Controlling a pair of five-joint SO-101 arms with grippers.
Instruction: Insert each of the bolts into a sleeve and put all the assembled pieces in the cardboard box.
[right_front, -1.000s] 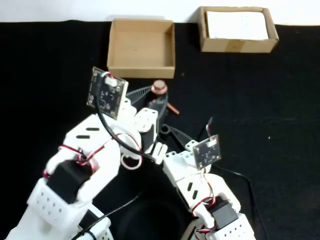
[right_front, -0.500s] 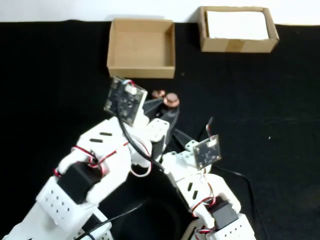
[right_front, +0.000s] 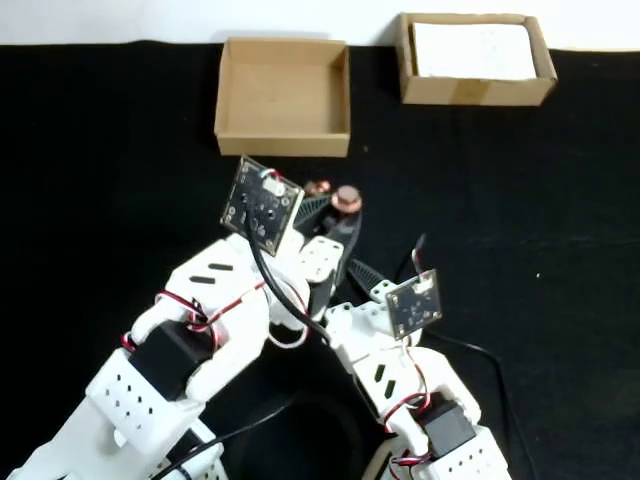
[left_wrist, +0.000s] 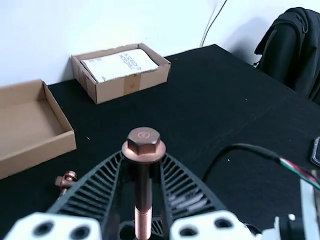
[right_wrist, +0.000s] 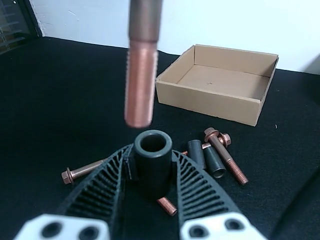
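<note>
Sitting against a white wall, black table; cardboard box at its far edge; left gripper clamps an upright bolt; right gripper pinches a sleeve, bolt tip just above its mouth.

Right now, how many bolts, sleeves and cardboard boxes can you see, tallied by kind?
Bolts: 4 clear, namely the held bolt and the loose bolts; a fifth head may sit beside them.
Sleeves: 3, namely the gripped sleeve and the loose sleeves.
Cardboard boxes: 2.
Total: 9.
</note>
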